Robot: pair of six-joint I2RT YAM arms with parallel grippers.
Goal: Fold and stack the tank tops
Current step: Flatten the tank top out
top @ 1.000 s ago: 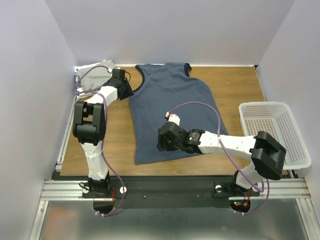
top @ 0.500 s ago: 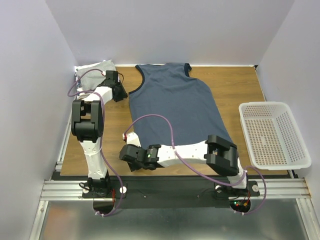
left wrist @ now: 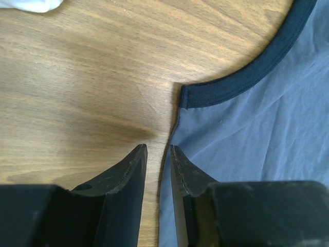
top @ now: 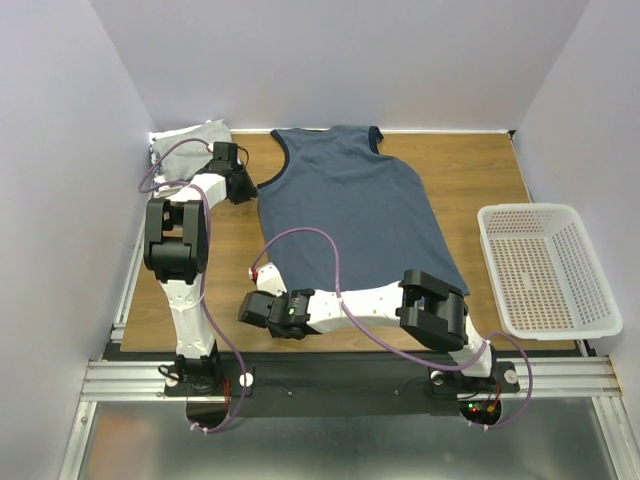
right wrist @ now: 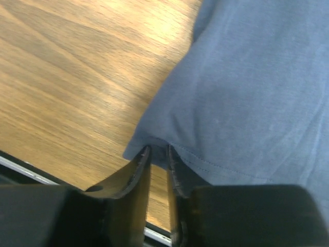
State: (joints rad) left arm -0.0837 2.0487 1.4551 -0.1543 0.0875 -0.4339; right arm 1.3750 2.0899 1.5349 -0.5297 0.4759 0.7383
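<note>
Right claw (right wrist: 158,150) on wood table (top: 480,180); white walls (top: 340,60)

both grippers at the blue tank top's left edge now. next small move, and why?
Probably close both fully, then lift. The right gripper straddles the slate-blue tank top's bottom-left hem corner; the left gripper straddles its side edge below the armhole. Both jaws look narrow, with a gap visible; the cloth lies flat.

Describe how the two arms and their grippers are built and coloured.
Both arms mix white link shells with chunky black joint housings. A thin purple cable loops along each. The left gripper and right gripper have dark, tapered, blade-like fingers with scuffed edges. Small red and green lights glow by the right arm's base.
</note>
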